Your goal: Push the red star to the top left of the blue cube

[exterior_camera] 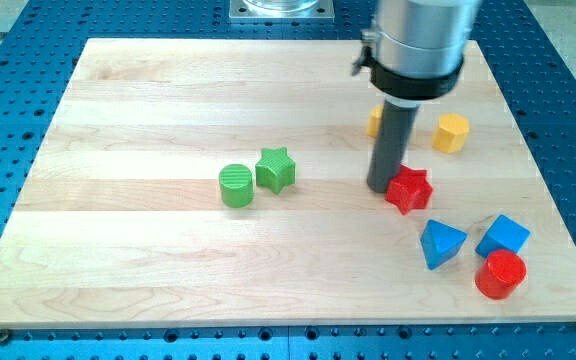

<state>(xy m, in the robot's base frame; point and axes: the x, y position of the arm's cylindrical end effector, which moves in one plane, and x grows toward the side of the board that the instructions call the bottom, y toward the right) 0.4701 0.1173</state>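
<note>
The red star (pixel 409 190) lies right of the board's middle. My tip (pixel 382 187) stands at the star's left edge, touching or nearly touching it. The blue cube (pixel 503 237) sits at the lower right, below and to the right of the star. The rod and arm body come down from the view's top.
A blue triangular block (pixel 441 243) lies left of the blue cube and a red cylinder (pixel 499 274) just below it. A yellow block (pixel 451 132) sits at the upper right; another yellow block (pixel 374 122) is half hidden behind the rod. A green cylinder (pixel 236 186) and green star (pixel 276 169) lie mid-board.
</note>
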